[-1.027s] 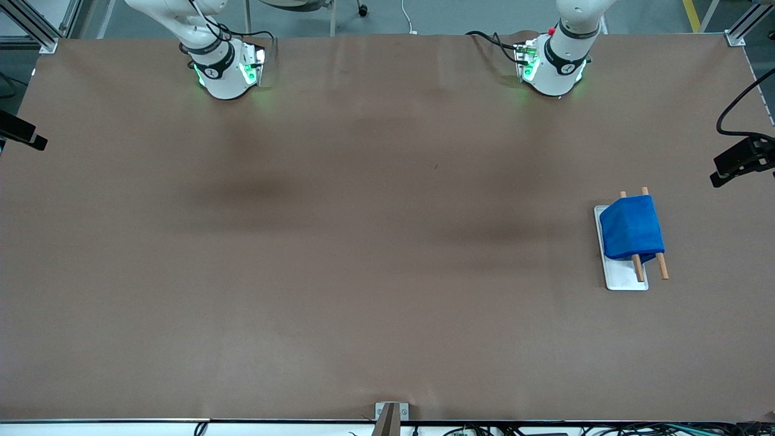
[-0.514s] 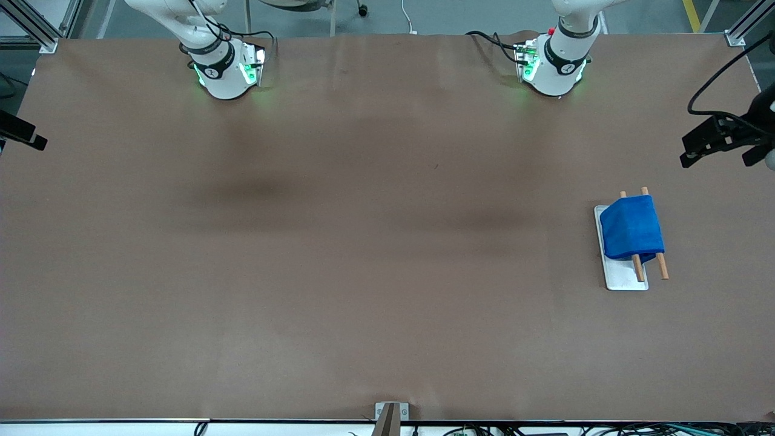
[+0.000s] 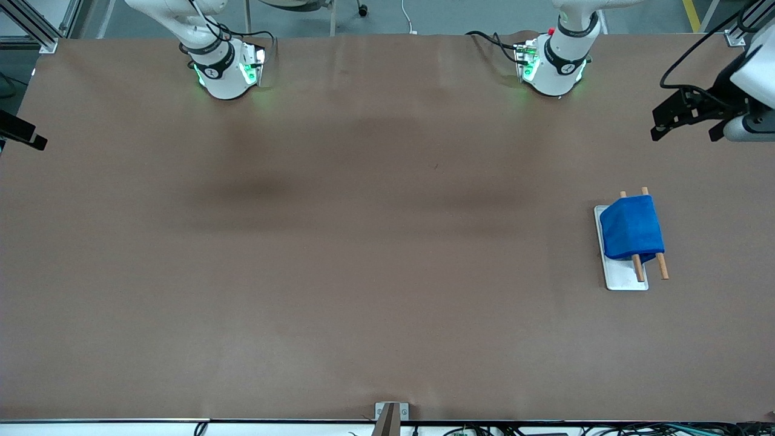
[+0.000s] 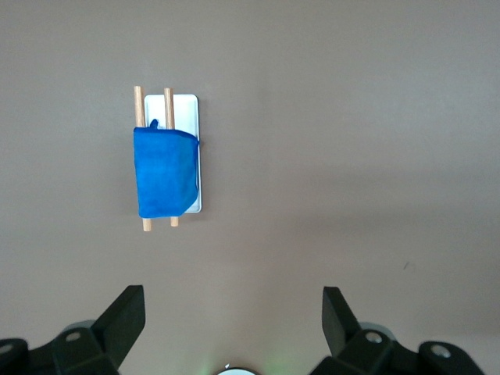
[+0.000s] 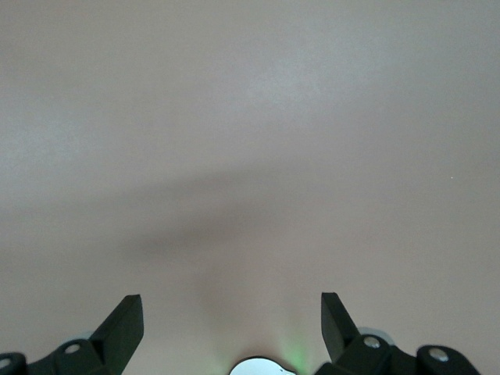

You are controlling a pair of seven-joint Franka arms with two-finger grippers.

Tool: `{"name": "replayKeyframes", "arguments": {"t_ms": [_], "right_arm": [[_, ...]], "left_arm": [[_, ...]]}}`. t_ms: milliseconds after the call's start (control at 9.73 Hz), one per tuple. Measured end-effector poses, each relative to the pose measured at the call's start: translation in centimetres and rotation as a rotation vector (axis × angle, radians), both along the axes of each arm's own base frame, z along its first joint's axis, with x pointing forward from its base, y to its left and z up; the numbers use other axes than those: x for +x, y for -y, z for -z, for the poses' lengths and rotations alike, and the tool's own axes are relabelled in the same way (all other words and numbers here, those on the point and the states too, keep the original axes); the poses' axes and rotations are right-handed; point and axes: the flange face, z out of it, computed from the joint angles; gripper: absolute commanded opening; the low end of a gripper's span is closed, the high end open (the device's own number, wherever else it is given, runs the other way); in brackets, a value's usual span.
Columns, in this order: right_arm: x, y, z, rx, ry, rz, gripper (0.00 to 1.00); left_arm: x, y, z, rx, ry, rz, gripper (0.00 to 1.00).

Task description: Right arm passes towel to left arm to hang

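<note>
The blue towel (image 3: 631,228) hangs draped over two wooden rods (image 3: 661,266) on a white base plate (image 3: 623,280) at the left arm's end of the table. It also shows in the left wrist view (image 4: 164,173). My left gripper (image 3: 685,130) is open and empty, high in the air over the table's edge at the left arm's end, apart from the towel; its own view shows the jaws wide (image 4: 230,312). My right gripper (image 5: 232,316) is open and empty over bare table; one of its fingers (image 3: 24,134) shows at the front view's edge.
The brown table (image 3: 363,242) spreads between the two arm bases (image 3: 224,69) (image 3: 554,63). A small metal bracket (image 3: 390,412) sits at the table's edge nearest the front camera.
My left gripper has moved up the front view toward the arm bases' side and further into view, open all along. The towel, the rack and the right arm have not moved.
</note>
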Motion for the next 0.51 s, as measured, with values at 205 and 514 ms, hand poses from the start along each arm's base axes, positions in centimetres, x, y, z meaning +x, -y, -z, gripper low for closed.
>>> {"name": "replayKeyframes", "arguments": {"t_ms": [205, 514], "right_arm": [[-0.02, -0.01, 0.04, 0.0, -0.003, 0.0, 1.0], [-0.02, -0.01, 0.06, 0.001, -0.004, 0.0, 1.0]], "left_arm": [[-1.24, 0.58, -0.15, 0.007, 0.009, 0.01, 1.0], [-1.35, 0.17, -0.34, 0.016, 0.014, 0.003, 1.0]]}}
